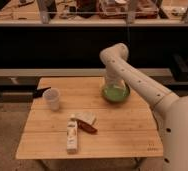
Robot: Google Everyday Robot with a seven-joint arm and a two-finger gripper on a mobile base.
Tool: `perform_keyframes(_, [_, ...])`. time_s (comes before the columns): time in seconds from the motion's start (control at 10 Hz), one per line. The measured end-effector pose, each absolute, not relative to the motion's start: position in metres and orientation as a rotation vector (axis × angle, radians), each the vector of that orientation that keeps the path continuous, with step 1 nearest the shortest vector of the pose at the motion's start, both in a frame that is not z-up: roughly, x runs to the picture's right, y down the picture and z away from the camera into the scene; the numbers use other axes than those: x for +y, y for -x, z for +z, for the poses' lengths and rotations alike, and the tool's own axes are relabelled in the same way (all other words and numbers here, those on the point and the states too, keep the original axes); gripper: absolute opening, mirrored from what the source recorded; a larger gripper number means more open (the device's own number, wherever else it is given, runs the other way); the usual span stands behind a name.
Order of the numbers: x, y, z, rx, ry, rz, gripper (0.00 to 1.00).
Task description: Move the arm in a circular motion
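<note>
The arm [137,82] rises from the near right corner, its long axis slanting up and left across the desk [117,130] to an elbow above the far right part, then bending down. The gripper [113,82] hangs over the green bowl [116,93]; cannot tell its opening. A white cup [52,98] stands far left, a long packet [73,135] nearer.
</note>
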State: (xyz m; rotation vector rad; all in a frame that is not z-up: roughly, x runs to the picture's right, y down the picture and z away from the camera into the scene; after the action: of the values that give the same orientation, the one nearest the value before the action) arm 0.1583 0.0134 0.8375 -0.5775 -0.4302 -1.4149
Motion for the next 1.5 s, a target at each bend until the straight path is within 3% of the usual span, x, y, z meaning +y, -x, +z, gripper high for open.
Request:
perform_keyframes(0.3, [0.062, -0.225, 0.803, -0.378, 0.642, -1.225, 0.8])
perform_keyframes(0.6, [0.105, -0.211, 0.754, -0.342, 0.649, -1.249, 0.8])
perform_keyframes(0.9, [0.13, -0.119, 0.706, -0.402, 0.587, -1.409, 0.8])
perform_keyframes(1.1, [0.145, -0.019, 0.674, -0.5, 0.525, -1.589, 0.8])
perform_keyframes(1.5, [0.145, 0.136, 0.642, -0.701, 0.37, -1.807, 0.8])
